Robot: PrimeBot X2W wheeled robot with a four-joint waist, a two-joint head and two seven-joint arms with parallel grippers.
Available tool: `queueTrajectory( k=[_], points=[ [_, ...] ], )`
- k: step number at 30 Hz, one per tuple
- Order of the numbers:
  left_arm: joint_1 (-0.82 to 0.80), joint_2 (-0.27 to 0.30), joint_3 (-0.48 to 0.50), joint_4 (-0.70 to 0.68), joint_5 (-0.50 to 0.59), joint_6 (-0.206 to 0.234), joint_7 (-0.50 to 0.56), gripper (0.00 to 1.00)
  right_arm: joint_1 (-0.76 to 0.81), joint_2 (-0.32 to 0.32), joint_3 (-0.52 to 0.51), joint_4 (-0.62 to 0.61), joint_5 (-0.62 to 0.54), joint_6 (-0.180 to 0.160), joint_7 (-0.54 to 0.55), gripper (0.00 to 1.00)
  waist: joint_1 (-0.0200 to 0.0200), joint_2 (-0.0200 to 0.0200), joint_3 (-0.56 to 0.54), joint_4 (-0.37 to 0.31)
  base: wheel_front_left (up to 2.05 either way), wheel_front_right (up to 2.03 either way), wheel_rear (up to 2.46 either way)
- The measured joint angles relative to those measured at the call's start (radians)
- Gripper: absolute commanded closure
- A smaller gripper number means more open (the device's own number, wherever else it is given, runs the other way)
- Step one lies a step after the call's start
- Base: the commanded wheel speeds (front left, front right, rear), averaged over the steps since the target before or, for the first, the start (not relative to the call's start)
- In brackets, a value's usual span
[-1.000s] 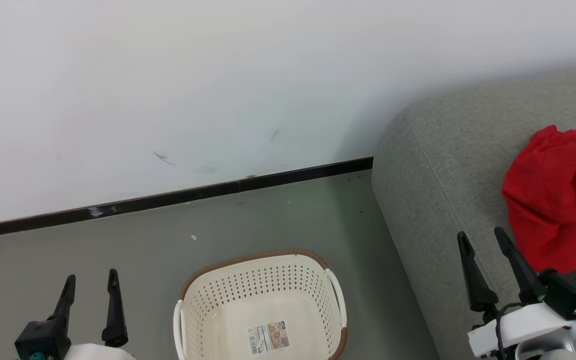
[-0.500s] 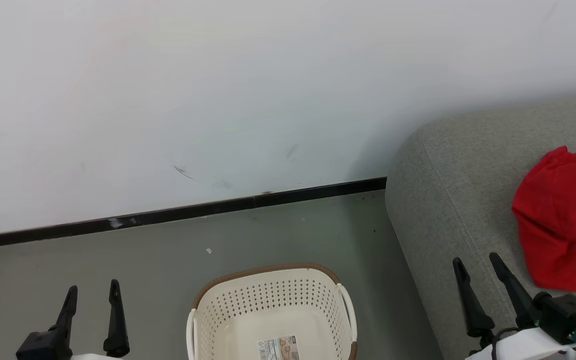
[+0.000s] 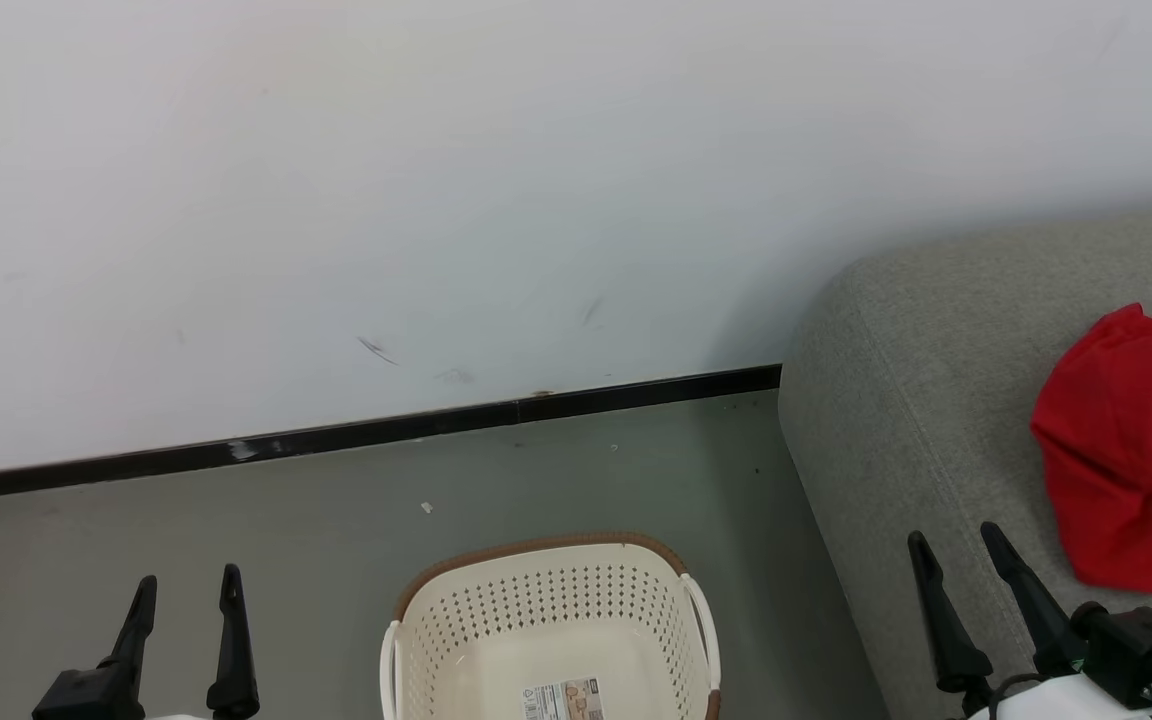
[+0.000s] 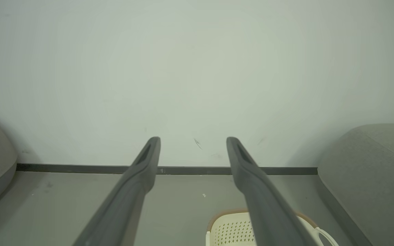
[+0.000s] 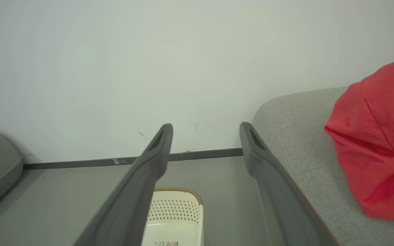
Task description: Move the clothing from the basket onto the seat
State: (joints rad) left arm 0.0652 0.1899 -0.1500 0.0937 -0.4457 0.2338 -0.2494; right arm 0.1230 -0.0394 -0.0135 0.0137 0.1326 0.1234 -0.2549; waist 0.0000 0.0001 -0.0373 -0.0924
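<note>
Clothing lies on the seat, basket looks bare, both jaws released; we judge only retreat remains.

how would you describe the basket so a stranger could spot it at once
Start at the white wall with its black skirting strip, then drop to the grey floor just left of the grey seat. The basket stands there: cream plastic, perforated sides, brown rim, a paper label inside.
</note>
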Motion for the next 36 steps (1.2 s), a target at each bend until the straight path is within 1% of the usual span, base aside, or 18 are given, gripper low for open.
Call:
queueTrajectory(
  k=[18, 19, 24, 27, 29, 36],
  points=[
    [0.003, 0.000, 0.024, -0.007, 0.015, -0.001, 0.000, 0.00, 0.001, 0.000, -0.003, -0.016, 0.013, 0.000, 0.000, 0.00, 0.0000, 0.0000, 0.006, 0.010, 0.00, 0.00, 0.00],
    [0.004, -0.001, 0.023, -0.004, 0.016, 0.000, 0.000, 1.00, 0.001, 0.001, -0.003, -0.011, 0.013, 0.000, 0.000, 1.00, 0.0000, 0.0000, 0.006, 0.010, 0.00, 0.00, 0.00],
    [0.024, -0.042, 0.007, 0.044, 0.014, 0.000, 0.002, 1.00, 0.026, 0.013, 0.003, 0.038, 0.013, 0.000, 0.001, 1.00, 0.0000, 0.0000, 0.006, 0.010, 0.00, 0.00, 0.00],
    [0.028, -0.047, 0.011, 0.049, -0.004, -0.001, 0.012, 1.00, 0.037, 0.013, 0.013, 0.037, 0.028, 0.000, 0.001, 1.00, 0.0000, 0.0000, 0.006, 0.010, 0.00, 0.00, 0.00],
    [0.028, -0.048, 0.016, 0.049, -0.022, -0.009, 0.017, 1.00, 0.037, 0.013, 0.022, 0.033, 0.051, 0.000, 0.001, 1.00, 0.0000, 0.0000, 0.007, 0.010, 0.00, 0.00, 0.00],
    [0.027, -0.056, 0.038, 0.053, -0.137, -0.030, 0.048, 1.00, 0.043, 0.013, 0.038, 0.021, 0.165, 0.000, 0.001, 1.00, 0.0000, 0.0000, 0.009, 0.013, 0.00, 0.00, 0.00]
  ],
)
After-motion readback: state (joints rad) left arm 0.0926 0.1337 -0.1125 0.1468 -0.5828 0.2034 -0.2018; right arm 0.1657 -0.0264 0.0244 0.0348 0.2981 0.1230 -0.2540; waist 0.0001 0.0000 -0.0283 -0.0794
